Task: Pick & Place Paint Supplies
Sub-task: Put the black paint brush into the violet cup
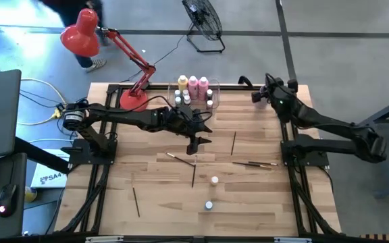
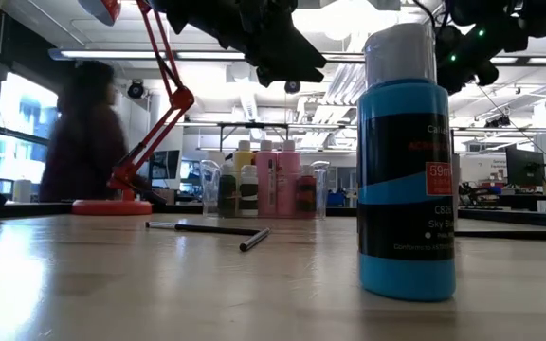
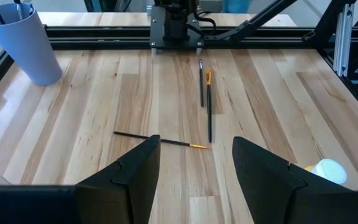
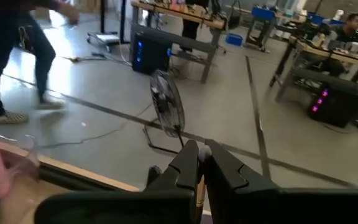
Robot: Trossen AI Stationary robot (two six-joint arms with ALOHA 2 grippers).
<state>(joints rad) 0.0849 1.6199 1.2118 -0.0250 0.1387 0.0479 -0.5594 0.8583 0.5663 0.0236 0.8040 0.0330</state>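
Left tool (image 1: pixel 196 143) is hovering over desk (image 1: pixel 154 202) centre, fingers (image 3: pixel 135 171) standing apart, gripping nothing. Right tool (image 4: pixel 201 155) is sitting at the 1 o'clock corner of the desk, fingers pressed together, holding a thin paintbrush.

Nearest the front edge, two tiny white-capped bottles (image 1: pixel 209 204) are standing at about 6 o'clock, just apart from each other; the low view is showing a blue one (image 2: pixel 406 161) close up. Thin paintbrushes (image 1: pixel 181 159) are lying scattered: one at 8 o'clock, two crossing just below the left tool, two more at 3 o'clock. At 12 o'clock, the clear bin (image 1: pixel 213 86) is holding pink and yellow tall bottles (image 1: pixel 193 85) plus several tiny bottles. Red lamp (image 1: pixel 135 98) is standing at 11 o'clock.
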